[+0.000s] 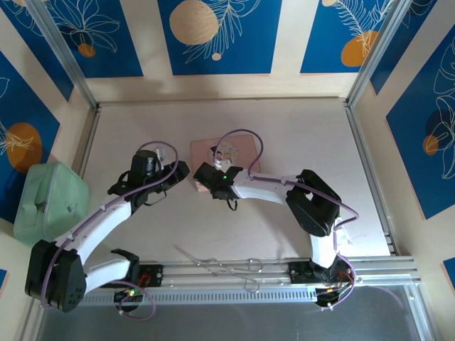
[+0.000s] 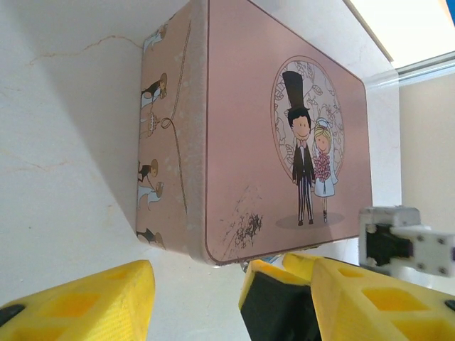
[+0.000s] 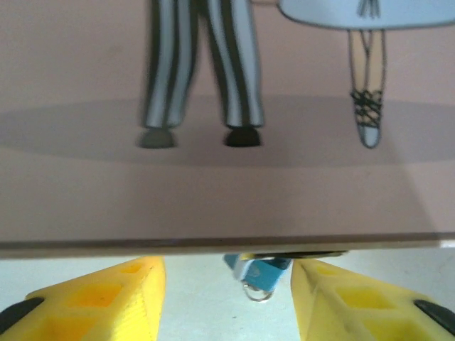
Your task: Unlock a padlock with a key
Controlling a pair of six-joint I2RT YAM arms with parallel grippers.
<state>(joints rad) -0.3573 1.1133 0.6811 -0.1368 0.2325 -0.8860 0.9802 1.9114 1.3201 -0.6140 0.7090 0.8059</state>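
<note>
The pink picture box [image 1: 222, 152] lies flat mid-table. From under its near edge hangs the small blue-teal padlock [image 3: 261, 271]. A pale silvery bit, seemingly the key [image 3: 246, 272], sits at the padlock's side, with a small wire ring [image 3: 257, 292] below. My right gripper [image 3: 227, 305] is open at that edge, one yellow finger on each side of the padlock, neither touching it. My left gripper [image 2: 220, 316] is open close beside the box's near left corner [image 2: 213, 257] and holds nothing. One black-padded yellow finger [image 2: 277, 302] reaches in between its fingers.
A pale green case [image 1: 50, 202] sits at the table's left edge. Long bent metal wires [image 1: 220, 263] lie near the front rail between the arm bases. Blue patterned walls close in the back and sides.
</note>
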